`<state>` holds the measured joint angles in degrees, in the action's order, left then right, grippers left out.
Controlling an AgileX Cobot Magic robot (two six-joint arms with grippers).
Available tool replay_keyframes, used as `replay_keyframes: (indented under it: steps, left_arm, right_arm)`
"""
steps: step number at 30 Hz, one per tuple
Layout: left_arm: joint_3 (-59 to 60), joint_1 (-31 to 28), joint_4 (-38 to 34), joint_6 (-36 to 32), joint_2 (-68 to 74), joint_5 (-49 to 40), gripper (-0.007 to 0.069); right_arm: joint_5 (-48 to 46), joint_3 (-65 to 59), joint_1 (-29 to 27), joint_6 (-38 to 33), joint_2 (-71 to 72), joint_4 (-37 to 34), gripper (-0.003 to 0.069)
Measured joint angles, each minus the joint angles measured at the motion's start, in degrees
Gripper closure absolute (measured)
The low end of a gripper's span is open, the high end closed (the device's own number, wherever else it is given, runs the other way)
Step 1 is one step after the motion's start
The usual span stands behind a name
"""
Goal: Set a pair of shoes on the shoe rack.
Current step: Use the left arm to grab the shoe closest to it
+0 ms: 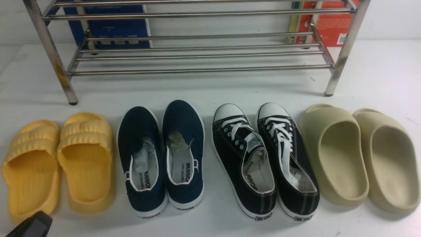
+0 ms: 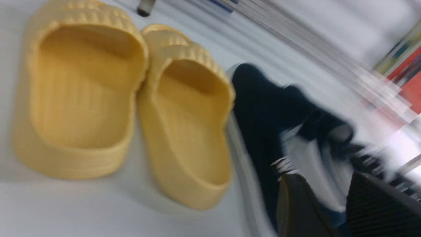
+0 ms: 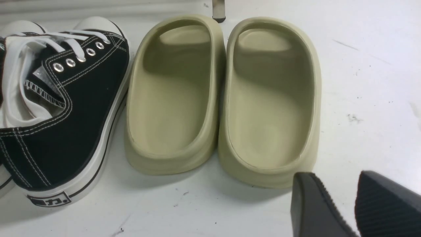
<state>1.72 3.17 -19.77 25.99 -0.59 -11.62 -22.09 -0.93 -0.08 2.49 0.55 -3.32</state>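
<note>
We log the pair of shoes (image 1: pixel 182 123): navy canvas slip-ons, white soles, WARRIOR insoles, crumpled paper inside. They sit on the white surface (image 1: pixel 210 92) at 7 o'clock in the front view, toes toward 12. The shoe rack (image 1: pixel 200 69) stands apart at 12, yellow slides (image 1: pixel 82 158) at their 9, black sneakers (image 1: pixel 240 158) at 3. Left gripper (image 2: pixel 324 177) spread, empty. Right gripper (image 3: pixel 335 176) likewise. Left wrist view is smeared and the rack's top is cut off.

shoe rack (image 1: pixel 197 69): polished metal tubes, glossy. navy slip-ons (image 1: pixel 182 125): matt cloth uppers, smooth white rubbery soles. yellow slides (image 1: pixel 85 158): matt moulded plastic, ribbed. black sneakers (image 1: pixel 230 154): canvas, smooth white toe caps, metal eyelets. beige slides (image 1: pixel 332 158): smooth, matt. desk (image 1: pixel 210 92): white, smooth, scuffed.
</note>
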Motion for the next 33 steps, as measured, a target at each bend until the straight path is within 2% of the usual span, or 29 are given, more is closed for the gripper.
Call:
replay_keyframes:
  steps: [2,4,7,9,10,11,12,14,16,17,19,20,21,23,28,29,33]
  left_arm:
    - [0.0,0.0,-7.8,4.1,0.0,2.4,0.0386]
    - [0.0,0.0,-11.0,5.4,0.0,4.5,0.0387]
    - [0.0,0.0,-13.0,6.2,0.0,7.6,0.0397]
    - [-0.9,0.0,-13.3,6.3,0.0,5.5,0.0425]
    - [-4.2,0.0,-13.0,5.7,0.1,0.7,0.0489]
    - [-4.8,0.0,-13.0,5.5,0.1,0.0,0.0498]
    - [-9.5,0.0,-11.4,3.8,2.0,-5.5,0.0571]
    - [-16.4,0.0,-8.7,1.3,6.8,-12.9,0.0638]
    - [-19.9,0.0,-7.2,0.0,10.0,-16.8,0.0638]
    - [-26.7,0.0,-4.3,-2.5,16.7,-24.7,0.0638]
    - [-32.0,0.0,-1.5,-6.2,24.5,-31.2,0.0638]
    - [-32.5,0.0,-1.5,-6.2,24.5,-31.9,0.0638]
    - [-35.9,0.0,0.2,-10.0,30.7,-36.3,0.0638]
    - [-39.7,0.2,1.4,-14.7,38.1,-39.9,0.0638]
    - [-44.7,5.2,2.8,-18.5,50.9,-39.3,0.0638]
    - [-46.2,8.6,3.9,-18.5,55.3,-38.5,0.0638]
    - [-50.4,16.9,8.2,-11.4,63.5,-37.6,0.0638]
  right_arm:
    - [0.0,0.0,0.0,0.0,0.0,0.0,0.0419]
    - [0.0,0.0,0.0,0.0,0.0,0.0,0.0419]
    - [0.0,0.0,0.0,0.0,0.0,0.0,0.0419]
    - [0.0,0.0,0.0,0.0,0.0,0.0,0.0419]
    - [0.0,0.0,0.0,0.0,0.0,0.0,0.0419]
    - [0.0,0.0,0.0,0.0,0.0,0.0,0.0419]
    - [0.0,0.0,0.0,0.0,0.0,0.0,0.0419]
    - [0.0,0.0,0.0,0.0,0.0,0.0,0.0419]
    - [0.0,0.0,0.0,0.0,0.0,0.0,0.0419]
    - [0.0,0.0,0.0,0.0,0.0,-0.1,0.0419]
    - [0.0,0.0,0.0,0.0,0.0,-0.1,0.0419]
    - [0.0,0.0,0.0,0.0,0.0,-0.1,0.0419]
    - [0.0,0.0,0.0,0.0,0.0,-0.1,0.0419]
    - [0.0,0.0,0.0,0.0,0.0,-0.1,0.0419]
    - [0.0,0.0,0.0,0.0,0.0,-0.1,0.0419]
    - [0.0,0.0,0.0,0.0,0.0,-0.1,0.0419]
    - [0.0,0.0,0.0,0.0,0.0,-0.1,0.0419]
